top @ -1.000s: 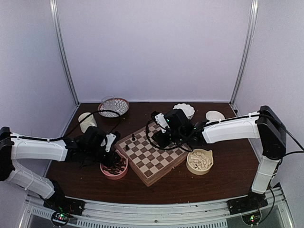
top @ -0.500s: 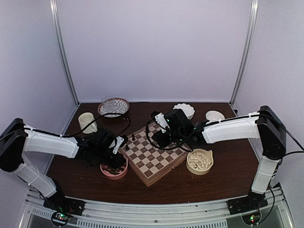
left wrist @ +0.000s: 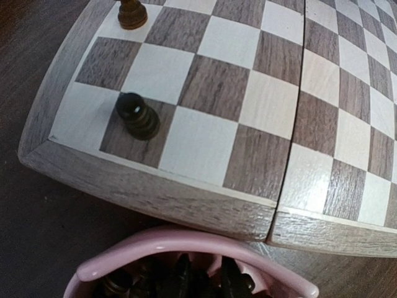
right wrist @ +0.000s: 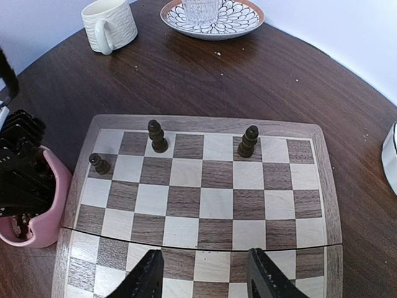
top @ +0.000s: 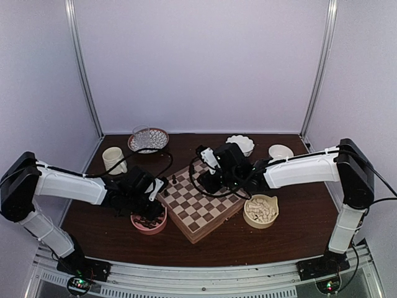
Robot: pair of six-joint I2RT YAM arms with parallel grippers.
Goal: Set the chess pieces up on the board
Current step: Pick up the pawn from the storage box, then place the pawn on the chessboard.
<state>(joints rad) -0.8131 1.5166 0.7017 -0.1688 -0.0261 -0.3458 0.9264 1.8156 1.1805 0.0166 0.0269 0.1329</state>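
- Left gripper [top: 149, 205]: over the last second it has shifted across the pink bowl [left wrist: 186, 243] toward the board's nearest corner. Its jaws are hidden in every view, so whether it holds a piece cannot be told.
- Board [right wrist: 217, 203]: lies mid-table, with three dark pieces [right wrist: 157, 136] near one edge. More dark ones remain in the pink bowl.
- Right gripper [right wrist: 205, 279]: unmoved, it hovers over the board with fingers apart and empty.
- Reading: a fourth dark piece is probably being fetched. Set-up has barely begun, and the white pieces [top: 262, 209] sit in their cream bowl [top: 260, 225].
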